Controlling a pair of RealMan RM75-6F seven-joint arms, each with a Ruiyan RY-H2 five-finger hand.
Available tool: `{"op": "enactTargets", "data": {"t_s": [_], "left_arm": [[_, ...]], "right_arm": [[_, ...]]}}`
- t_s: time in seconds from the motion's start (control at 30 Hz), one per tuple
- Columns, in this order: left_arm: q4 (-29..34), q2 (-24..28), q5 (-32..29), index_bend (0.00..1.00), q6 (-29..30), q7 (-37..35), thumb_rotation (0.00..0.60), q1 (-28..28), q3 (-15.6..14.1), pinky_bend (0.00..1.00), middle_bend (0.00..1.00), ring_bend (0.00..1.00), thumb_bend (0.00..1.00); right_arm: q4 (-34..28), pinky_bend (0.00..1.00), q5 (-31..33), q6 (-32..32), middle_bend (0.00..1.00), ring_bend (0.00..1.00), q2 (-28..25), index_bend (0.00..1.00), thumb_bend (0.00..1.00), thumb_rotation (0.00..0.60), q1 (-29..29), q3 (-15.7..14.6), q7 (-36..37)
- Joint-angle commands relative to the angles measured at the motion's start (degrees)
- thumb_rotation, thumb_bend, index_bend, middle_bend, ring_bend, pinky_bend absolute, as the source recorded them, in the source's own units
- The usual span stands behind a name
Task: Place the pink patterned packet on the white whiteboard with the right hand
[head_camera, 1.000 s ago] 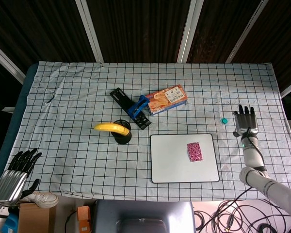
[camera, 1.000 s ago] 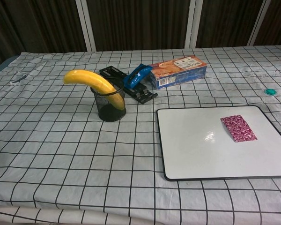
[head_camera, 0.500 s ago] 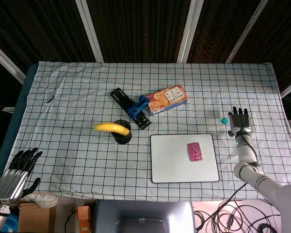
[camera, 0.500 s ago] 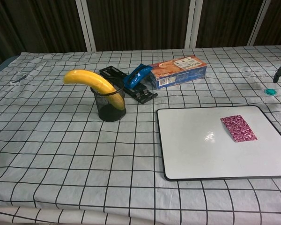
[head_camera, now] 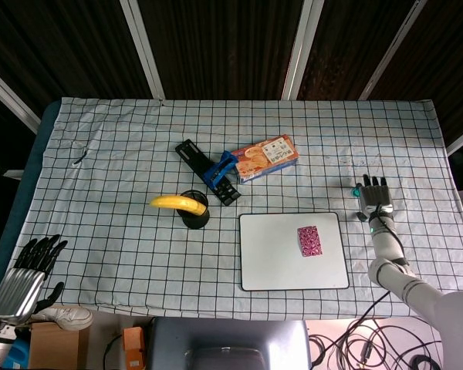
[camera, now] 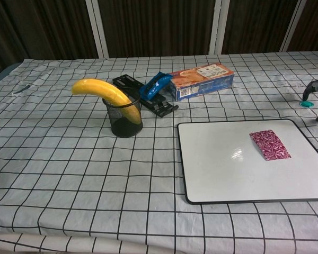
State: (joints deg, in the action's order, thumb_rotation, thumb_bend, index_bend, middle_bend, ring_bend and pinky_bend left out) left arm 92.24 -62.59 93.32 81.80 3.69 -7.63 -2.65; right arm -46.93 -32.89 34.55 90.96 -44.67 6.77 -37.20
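Observation:
The pink patterned packet (head_camera: 309, 240) (camera: 270, 144) lies flat on the right part of the white whiteboard (head_camera: 270, 262) (camera: 228, 174), with nothing touching it. My right hand (head_camera: 373, 197) is to the right of the board, over the tablecloth, fingers spread and holding nothing. In the chest view only the fingertips (camera: 317, 89) of that hand enter at the right edge. My left hand (head_camera: 25, 274) hangs off the table's near left corner, fingers apart and empty.
A banana (head_camera: 177, 203) (camera: 103, 93) stands in a black mesh cup (head_camera: 194, 216) (camera: 125, 120). Behind are a black and blue stapler (head_camera: 213, 173) (camera: 148, 92) and an orange box (head_camera: 264, 157) (camera: 201, 80). A small teal cap (head_camera: 356, 190) (camera: 306, 103) lies near my right hand.
My right hand has drifted left and nearer the whiteboard, coming beside the teal cap; its fingertips now show in the chest view. The packet and left hand have not moved.

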Motion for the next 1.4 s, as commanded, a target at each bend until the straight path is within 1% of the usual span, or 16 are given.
{"op": "enactTargets", "data": {"t_s": [0.03,0.27,0.5,0.63,0.77,1.0,1.23,1.4], "left_arm": [[0.0,0.0,0.0,0.0,0.0,0.0,0.6,0.0,0.0,0.05,0.0,0.0,0.39],[0.0,0.0,0.2,0.0,0.0,-0.1,0.6,-0.1,-0.1,0.05,0.0,0.0,0.39],[0.1,0.1,0.9,0.0,0.3,-0.1,0.6,-0.1,-0.4,0.05,0.0,0.0,0.39],[0.0,0.1,1.1,0.0,0.5,-0.4,0.6,0.0,-0.5,0.05,0.0,0.0,0.39],[-0.1,0.1,1.4,0.0,0.2,-0.3,0.6,-0.2,-0.7,0.05,0.0,0.0,0.4],[-0.1,0.2,1.7,0.0,0.9,-0.8,0.6,0.1,-0.7,0.06,0.0,0.0,0.4],[-0.3,0.2,1.5,0.0,0.8,-0.9,0.6,0.0,-0.6,0.06,0.0,0.0,0.4],[-0.3,0.2,1.5,0.0,1.0,-0.8,0.6,0.1,-0.7,0.06,0.0,0.0,0.4]], "right_arm": [[-0.5,0.0,-0.4,0.4,0.0,0.0,-0.1,0.22,0.27,0.6,0.0,-0.3,-0.2],[-3.0,0.0,-0.8,2.1,0.0,0.0,-1.6,0.26,0.27,0.6,0.5,-1.2,-1.1],[-5.6,0.0,2.0,2.8,0.0,0.0,-3.3,0.3,0.27,0.6,1.0,-2.5,-3.6],[-7.6,0.0,2.4,3.5,0.0,0.0,-4.5,0.33,0.27,0.6,1.2,-3.4,-4.6],[-9.4,0.0,2.5,4.3,0.0,0.0,-5.5,0.36,0.27,0.6,1.5,-3.5,-4.3],[-9.8,0.0,2.2,5.4,0.0,0.0,-5.7,0.3,0.27,0.6,1.5,-3.3,-3.5],[-9.4,0.0,2.9,5.6,0.0,0.0,-5.3,0.29,0.27,0.6,1.0,-3.1,-3.8],[-7.3,0.0,2.2,5.8,0.0,0.0,-3.5,0.29,0.27,0.6,0.7,-2.8,-3.3]]}}
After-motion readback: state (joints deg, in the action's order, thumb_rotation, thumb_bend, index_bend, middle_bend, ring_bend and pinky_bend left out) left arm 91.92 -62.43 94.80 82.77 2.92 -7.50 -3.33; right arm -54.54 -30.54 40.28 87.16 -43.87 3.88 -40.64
